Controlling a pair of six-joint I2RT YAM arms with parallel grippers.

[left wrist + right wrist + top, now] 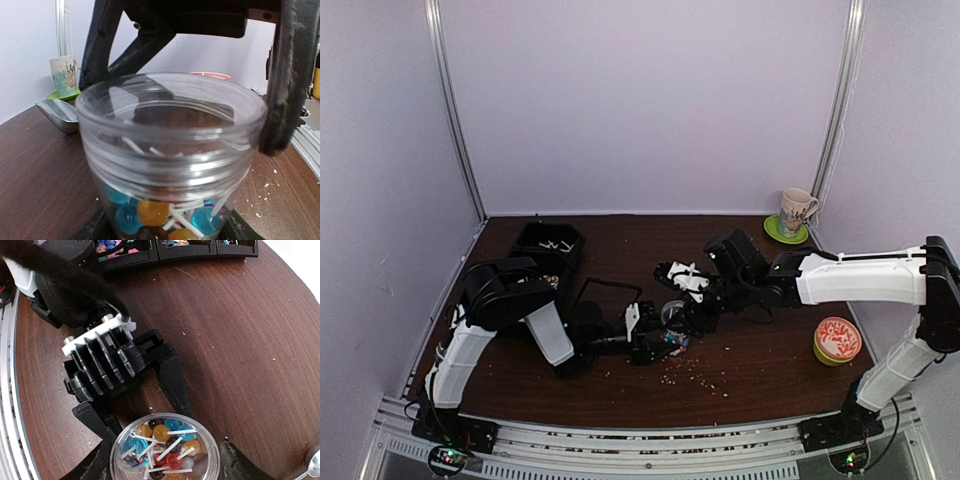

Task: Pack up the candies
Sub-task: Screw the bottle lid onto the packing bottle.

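A clear open jar stands on the table, its bottom filled with candies: blue, orange, red and brown rounds on white sticks. The same candies show through the jar wall in the left wrist view. My left gripper is shut on the jar's lower body, reaching in from the left. My right gripper comes down from above, one finger on each side of the rim. Its fingers rest against the rim.
A black compartment tray with more sweets sits at the back left. A mug on a green saucer stands at the back right. A pink-lidded bowl is at the right. A metal scoop lies behind the jar, and pale crumbs are scattered in front of it.
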